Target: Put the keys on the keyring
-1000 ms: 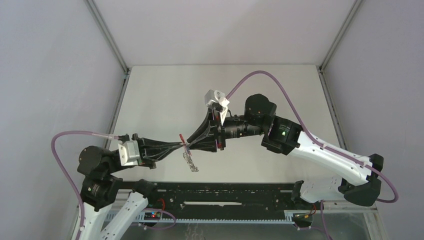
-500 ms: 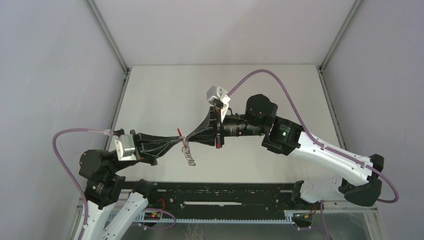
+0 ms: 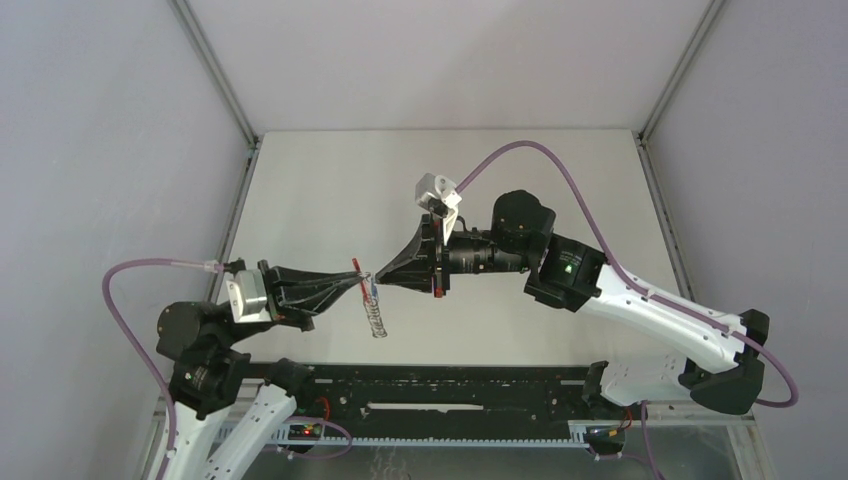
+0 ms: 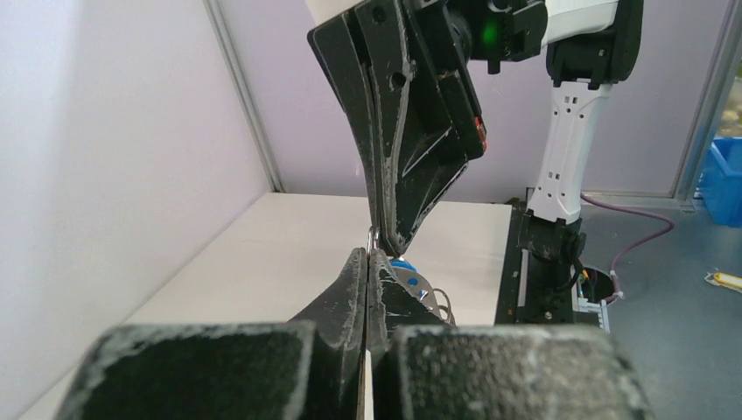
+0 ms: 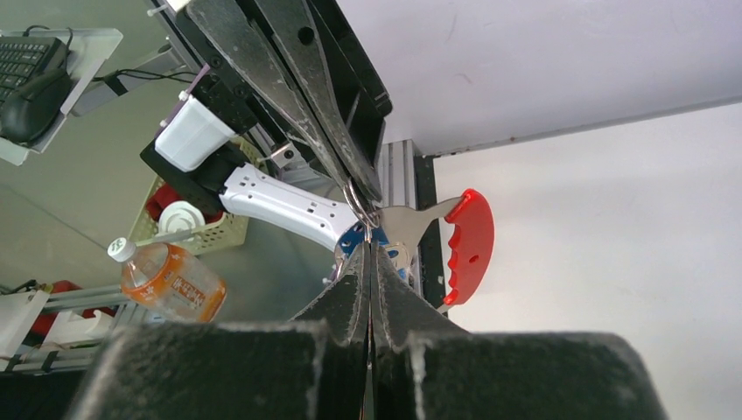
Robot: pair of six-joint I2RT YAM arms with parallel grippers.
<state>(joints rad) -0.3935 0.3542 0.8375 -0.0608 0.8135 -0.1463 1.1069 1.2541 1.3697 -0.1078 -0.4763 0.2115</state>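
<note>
Above the near-left part of the worktop [image 3: 330, 180], held off its surface, clenched tight: left gripper [image 4: 367, 259], jaws flat against each other, pinching the keyring [image 3: 375, 305] at its thin wire loop [image 5: 357, 196]. Met tip to tip by the right gripper [image 5: 369, 255], reaching in from the opposite side, likewise squeezed shut on the same metal cluster. Impossible to say which piece lies between its pads.

Seen from the right wrist, crossing almost end-on, with the left gripper coming down from above and the loop caught right at its tips. Just beside the meeting point, to the left in that view, a blue-headed key [image 5: 352, 238], touching the cluster. Whether threaded on the loop or only lying against it, cannot tell. To the right, a flat silver plate [image 5: 407, 223] running into a curved red tag [image 5: 469, 245] with a small hole.

Below the tips in the overhead view, trailing toward the near edge, a short grey chain [image 3: 379, 325]. Dangling or resting on the worktop, not discernible.

Farther out, looping over each arm, a purple cable [image 3: 530, 150]. Glowing on the right arm's housing, a green light [image 3: 567, 267]. Beyond the worktop's edge in the right wrist view, an orange drink bottle [image 5: 171, 282], a pale basket [image 5: 206, 234] and a dark keyboard [image 5: 35, 52].
</note>
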